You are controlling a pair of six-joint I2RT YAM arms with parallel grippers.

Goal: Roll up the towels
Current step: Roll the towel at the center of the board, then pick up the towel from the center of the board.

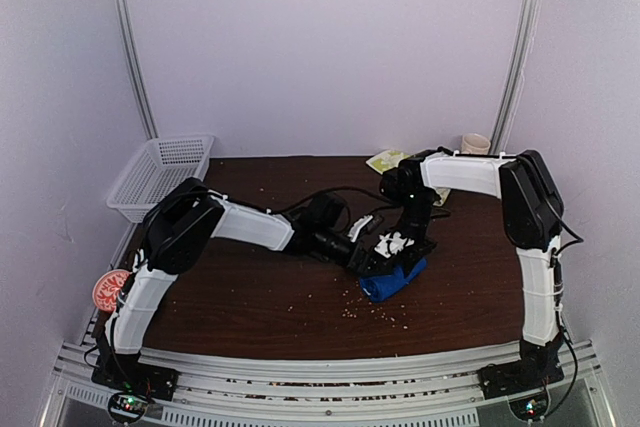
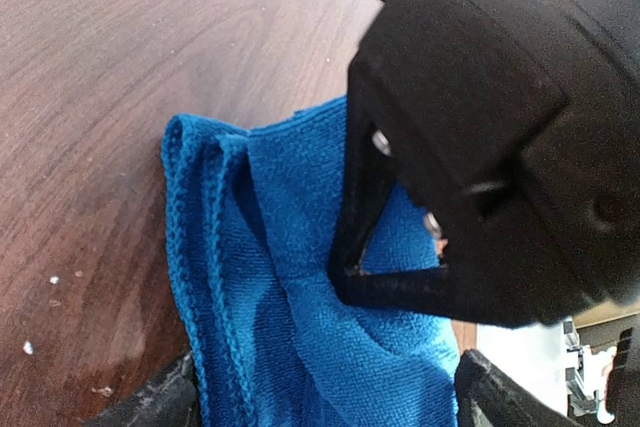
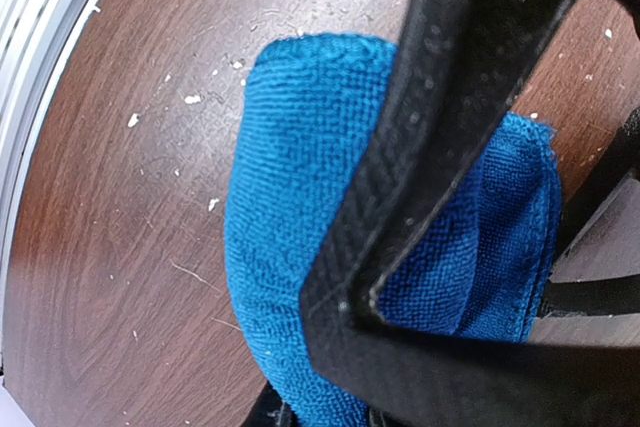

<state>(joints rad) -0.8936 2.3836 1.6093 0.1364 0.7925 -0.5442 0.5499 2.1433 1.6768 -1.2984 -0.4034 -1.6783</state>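
Pale walls (image 1: 320,47) enclose a crumb-strewn table (image 1: 250,302) bearing the blue towel (image 1: 395,283).

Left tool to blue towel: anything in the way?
Nothing visible. The blue towel lies right between the fingers of the open left tool. The right tool sits on the towel's far part, not in between.

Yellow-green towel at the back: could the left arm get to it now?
Probably not easily. The right arm stretches across in front of the yellow-green towel, its hand on the blue towel, blocking the left arm's path.
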